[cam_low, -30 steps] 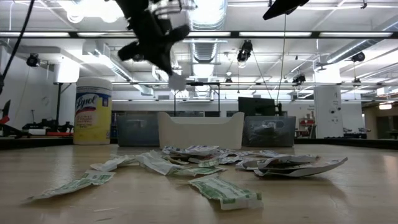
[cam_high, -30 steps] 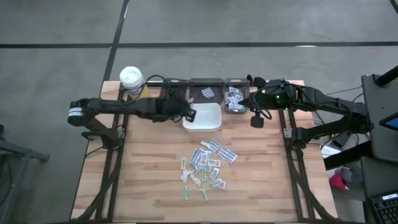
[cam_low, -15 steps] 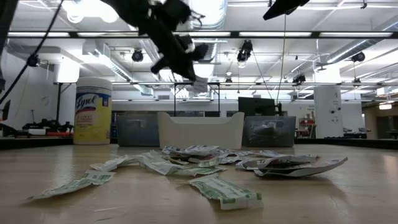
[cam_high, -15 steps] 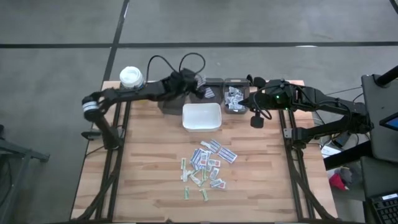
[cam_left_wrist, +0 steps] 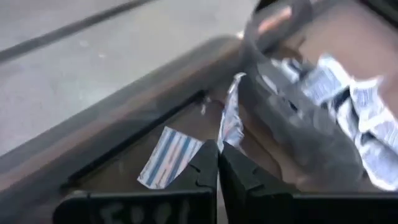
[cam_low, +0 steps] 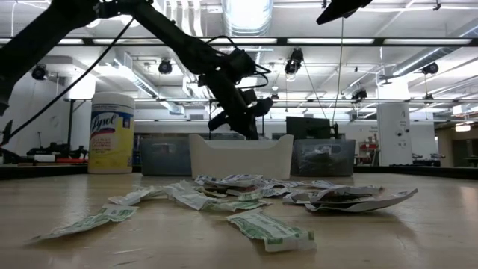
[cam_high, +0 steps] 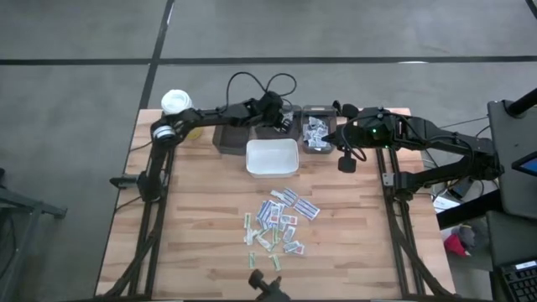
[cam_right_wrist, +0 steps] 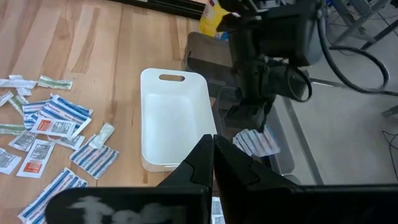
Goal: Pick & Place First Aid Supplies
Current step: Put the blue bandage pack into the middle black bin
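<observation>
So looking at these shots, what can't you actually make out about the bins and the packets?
- Middle dark bin, high view: the left gripper covers most of its contents.
- Packet at the left gripper's fingertips, left wrist view: blurred, so whether it is gripped or just released is unclear.
- White bin, low view: its wall hides the inside.
- Packets on the table, high view: print too small to read.
- Right bin's packets, left wrist view: cut off by the picture's edge.

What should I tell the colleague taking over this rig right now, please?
Left claw: over the middle dark bin at the table's far edge, fingers nearly together, a packet at their tips.
Right claw: shut, empty, waiting beside the right bin.
Done: some blue-striped packets lie in the middle bin, more packets in the right bin.
Left: the pile of packets on the table; white tray empty.
</observation>
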`<action>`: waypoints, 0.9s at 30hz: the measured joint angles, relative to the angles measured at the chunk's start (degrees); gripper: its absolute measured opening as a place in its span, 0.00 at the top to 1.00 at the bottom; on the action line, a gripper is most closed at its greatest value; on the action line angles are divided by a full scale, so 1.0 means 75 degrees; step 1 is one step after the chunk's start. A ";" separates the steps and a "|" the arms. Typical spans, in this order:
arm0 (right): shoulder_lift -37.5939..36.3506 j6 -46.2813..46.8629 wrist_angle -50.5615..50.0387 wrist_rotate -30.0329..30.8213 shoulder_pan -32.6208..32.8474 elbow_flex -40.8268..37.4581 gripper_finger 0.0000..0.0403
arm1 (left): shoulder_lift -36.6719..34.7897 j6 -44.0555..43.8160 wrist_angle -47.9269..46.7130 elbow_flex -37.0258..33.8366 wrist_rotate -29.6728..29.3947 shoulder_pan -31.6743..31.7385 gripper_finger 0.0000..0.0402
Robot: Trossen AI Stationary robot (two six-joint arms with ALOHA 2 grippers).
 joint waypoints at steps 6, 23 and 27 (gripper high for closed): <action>0.0000 -0.0009 -0.0007 0.0014 -0.0006 0.0000 0.98 | 0.0111 0.0516 -0.0809 0.0709 0.0155 0.0048 0.78; 0.0000 -0.0234 -0.0030 0.0047 0.0000 0.0000 0.98 | -0.3012 0.1587 -0.3942 -0.0411 0.0977 -0.2636 0.65; 0.0000 -0.0230 -0.0026 0.0047 0.0000 0.0000 0.98 | -0.3243 0.0801 -0.3882 -0.1258 0.0913 -0.3301 0.65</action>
